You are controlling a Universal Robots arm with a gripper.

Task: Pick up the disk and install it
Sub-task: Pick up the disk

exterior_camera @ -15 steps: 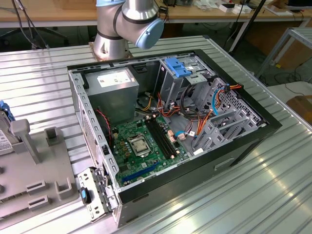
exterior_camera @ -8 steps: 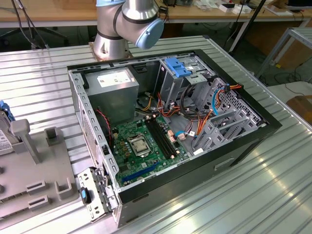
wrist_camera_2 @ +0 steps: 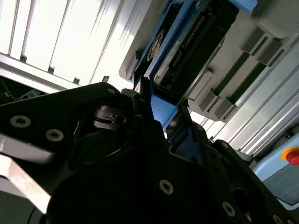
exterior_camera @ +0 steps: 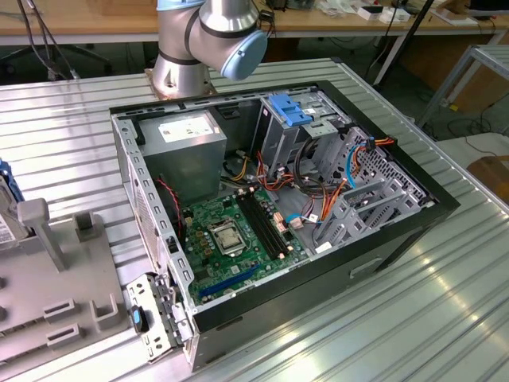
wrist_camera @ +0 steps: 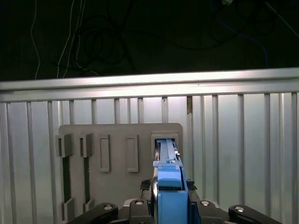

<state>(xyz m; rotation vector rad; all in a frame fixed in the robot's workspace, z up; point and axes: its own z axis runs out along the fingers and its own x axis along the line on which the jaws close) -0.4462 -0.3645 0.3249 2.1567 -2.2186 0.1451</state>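
A: At the exterior view's left edge, what is the grey slotted holder [exterior_camera: 56, 294] for?

B: It parks the disk [wrist_camera: 169, 186] on its edge in one slot, with the blue rail turned toward the wrist. I'd judge that this lets a claw come at it across the thin sides. The disk looks seated there, not yet in the machine.

A: And the gripper [wrist_camera_2: 164, 105]?

B: It sits astride the blue rail in both wrist views, close against it. It is clamped on the rail, most likely, not merely around it.

A: Further right?

B: The arm's base [exterior_camera: 199, 56] stands on the ribbed table [exterior_camera: 413, 318] behind the open computer case [exterior_camera: 278, 215], and its upper links leave the picture. I take it the arm bends over toward the holder. The drive cage [exterior_camera: 290, 111], with its blue latch, stands inside the case.
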